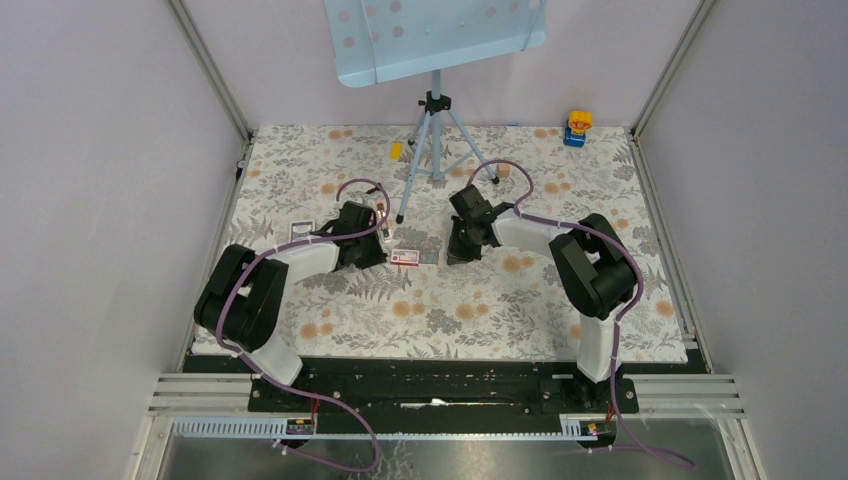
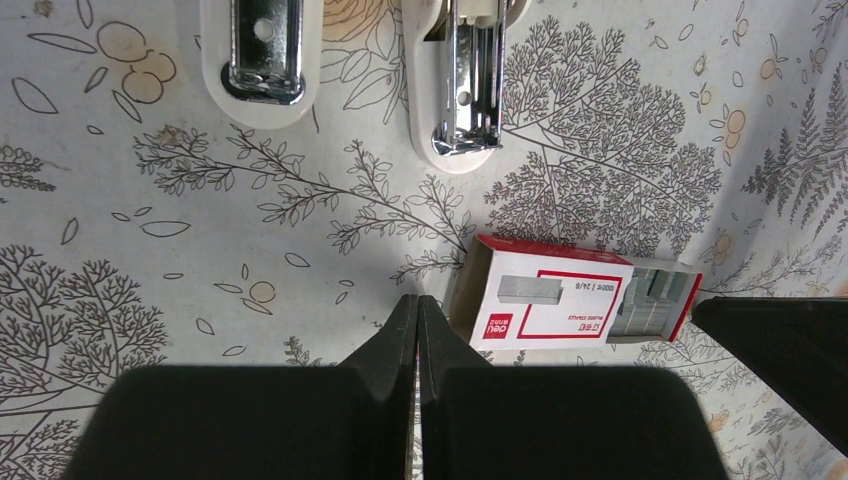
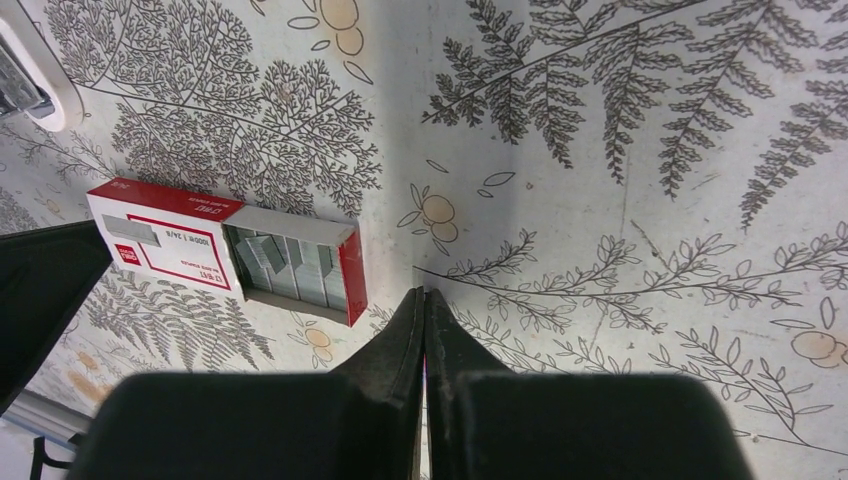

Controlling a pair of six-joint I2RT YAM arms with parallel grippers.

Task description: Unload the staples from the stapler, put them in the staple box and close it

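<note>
Overhead, both arms are flanking the staple box (image 1: pixel 415 257) on the floral mat (image 1: pixel 450 310).
At the left wrist, the left gripper (image 2: pixel 418 312) is showing fingers pressed together, with the stapler (image 2: pixel 465 90) lying opened out beyond its tips. At the right wrist, the right gripper (image 3: pixel 424 305) is likewise pinched together, near the box.

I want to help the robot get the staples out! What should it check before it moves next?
1. Stapler swung open, metal channel facing up: ok.
2. Staples sitting in that channel: cannot tell.
3. Left gripper empty: ok, shut on nothing.
4. Right gripper empty: ok, shut on nothing.
5. Jaws open enough to pinch: not ok, both pairs are shut.
6. Staple box apart from the stapler: ok, its tray is slid partly out.
</note>
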